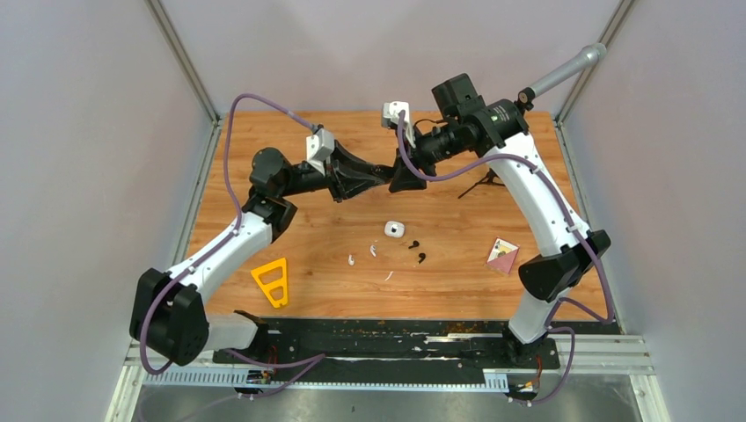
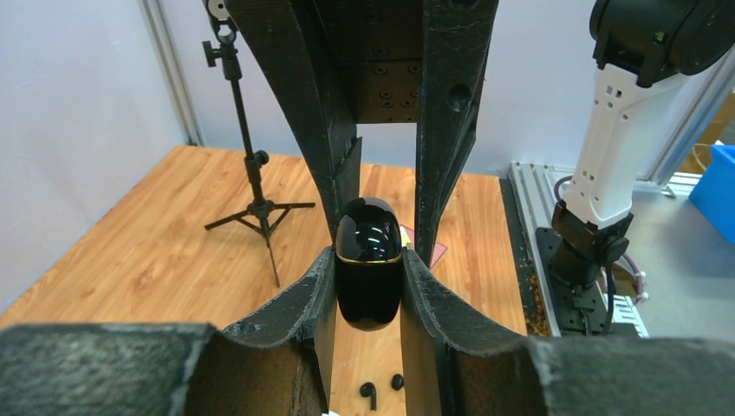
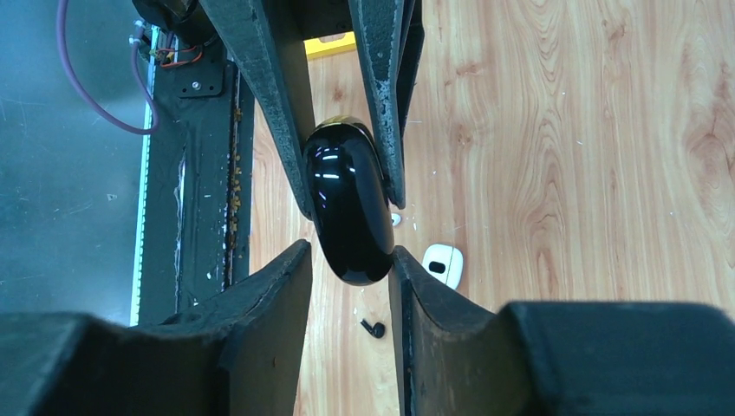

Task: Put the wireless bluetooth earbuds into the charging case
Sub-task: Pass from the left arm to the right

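Earbuds lie loose on the wooden table (image 1: pixel 457 290), below the two tools and a little toward the arm bases: two black earbuds (image 1: pixel 413 244) to one side, two white earbuds (image 1: pixel 373 251) to the other, and a white case (image 1: pixel 394 229) between them, almost straight under the tools. None of them is in a case.

From overhead, the left tool (image 1: pixel 380 173) and the right tool (image 1: pixel 406 176) meet tip to tip in the air, and what is between them is hidden. The wrist cameras show it: a glossy black charging case (image 2: pixel 368 247). The left tool is pinching it by its lower end, both fingers tight against its sides. The right tool's fingers flank the other end, and the left wrist view shows a sliver of gap on one side, so that tool stands slightly spread around the case.

The overhead view shows a yellow triangular piece (image 1: pixel 272 282) near the left arm's base, a pink-and-white card (image 1: pixel 502 255) beside the right arm, and a thin white sliver (image 1: pixel 388 276). A small black tripod (image 2: pixel 251 165) stands beyond the tools. Grey panels wall in the table.
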You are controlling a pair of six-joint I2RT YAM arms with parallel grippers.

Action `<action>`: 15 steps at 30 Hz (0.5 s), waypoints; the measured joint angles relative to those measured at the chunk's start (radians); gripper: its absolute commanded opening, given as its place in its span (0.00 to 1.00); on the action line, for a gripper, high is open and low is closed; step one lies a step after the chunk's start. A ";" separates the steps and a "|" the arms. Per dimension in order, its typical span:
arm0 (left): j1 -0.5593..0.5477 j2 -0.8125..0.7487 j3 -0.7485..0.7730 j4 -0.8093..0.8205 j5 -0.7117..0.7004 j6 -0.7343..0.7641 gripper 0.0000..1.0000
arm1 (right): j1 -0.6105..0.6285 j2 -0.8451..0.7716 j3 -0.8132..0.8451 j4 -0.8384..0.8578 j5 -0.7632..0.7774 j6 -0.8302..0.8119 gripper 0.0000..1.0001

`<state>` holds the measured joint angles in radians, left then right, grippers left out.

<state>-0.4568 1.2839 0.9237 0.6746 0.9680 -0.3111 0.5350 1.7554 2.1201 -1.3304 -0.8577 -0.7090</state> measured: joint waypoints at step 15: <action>0.001 0.050 0.013 0.024 0.033 0.007 0.36 | 0.009 0.048 0.092 -0.077 0.090 -0.061 0.00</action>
<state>-0.4557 1.3338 0.9367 0.6987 1.0008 -0.3038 0.5442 1.8034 2.2116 -1.4071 -0.7681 -0.7696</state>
